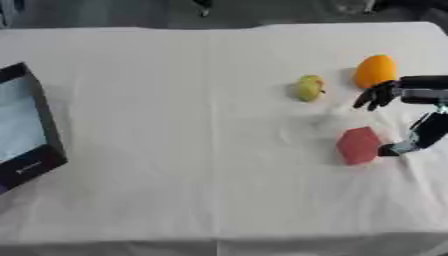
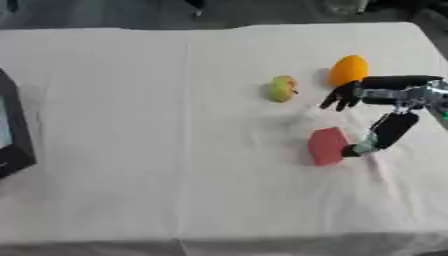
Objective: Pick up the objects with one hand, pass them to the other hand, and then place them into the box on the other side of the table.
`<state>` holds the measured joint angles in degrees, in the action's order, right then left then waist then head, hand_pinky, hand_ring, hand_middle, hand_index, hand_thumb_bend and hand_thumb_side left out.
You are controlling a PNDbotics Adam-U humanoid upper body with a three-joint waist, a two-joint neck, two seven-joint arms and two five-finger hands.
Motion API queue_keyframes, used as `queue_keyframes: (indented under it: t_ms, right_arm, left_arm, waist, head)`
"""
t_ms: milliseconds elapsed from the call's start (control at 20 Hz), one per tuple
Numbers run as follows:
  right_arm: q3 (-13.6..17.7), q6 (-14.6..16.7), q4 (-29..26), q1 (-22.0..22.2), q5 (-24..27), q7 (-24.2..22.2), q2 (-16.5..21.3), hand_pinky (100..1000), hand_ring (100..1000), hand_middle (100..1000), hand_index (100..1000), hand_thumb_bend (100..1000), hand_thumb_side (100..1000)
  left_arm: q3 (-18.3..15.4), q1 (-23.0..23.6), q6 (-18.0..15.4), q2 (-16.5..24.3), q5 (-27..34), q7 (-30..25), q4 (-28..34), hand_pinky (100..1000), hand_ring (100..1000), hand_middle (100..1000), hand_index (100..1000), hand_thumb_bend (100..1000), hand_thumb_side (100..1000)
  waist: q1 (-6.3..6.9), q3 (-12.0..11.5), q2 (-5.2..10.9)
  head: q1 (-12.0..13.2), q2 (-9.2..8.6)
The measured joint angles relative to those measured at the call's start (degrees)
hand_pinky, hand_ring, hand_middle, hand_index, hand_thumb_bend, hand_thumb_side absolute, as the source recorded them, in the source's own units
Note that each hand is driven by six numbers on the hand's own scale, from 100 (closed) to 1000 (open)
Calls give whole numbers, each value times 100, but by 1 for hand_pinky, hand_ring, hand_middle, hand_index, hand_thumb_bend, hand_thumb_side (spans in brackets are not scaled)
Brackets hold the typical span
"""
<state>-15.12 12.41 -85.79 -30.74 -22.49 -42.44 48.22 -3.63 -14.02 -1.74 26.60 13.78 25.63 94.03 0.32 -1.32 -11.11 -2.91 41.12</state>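
A red block [image 2: 328, 146] lies on the right part of the white table. Behind it are an orange fruit [image 2: 348, 70] and, to its left, a yellow-green fruit [image 2: 282, 88]. My right hand [image 2: 385, 90] reaches in from the right edge and is open. Its fingers [image 2: 341, 97] point left and droop just in front of the orange fruit. Its thumb [image 2: 389, 130] stretches down, with the tip at the red block's right edge. The hand holds nothing. A black-walled box [image 1: 44, 130] with a pale inside sits at the table's left edge. My left hand does not show.
The white cloth [image 1: 175, 125] covers the whole table, creased around the red block. A wide stretch of cloth separates the fruits from the box. The table's far edge meets a dark floor.
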Motion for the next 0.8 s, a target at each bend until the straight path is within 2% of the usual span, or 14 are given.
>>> queue_keyframes:
  t_ms: [800]
  right_arm:
    - [-190, 31, 417, -103, -273, -26, -161, 837, 818, 822, 861, 503, 294]
  left_arm:
    - [32, -12, 11, -1, 1, 8, 0, 817, 816, 800, 832, 288, 683]
  waist:
    - [1, -39, 0]
  head:
    - [-6, -23]
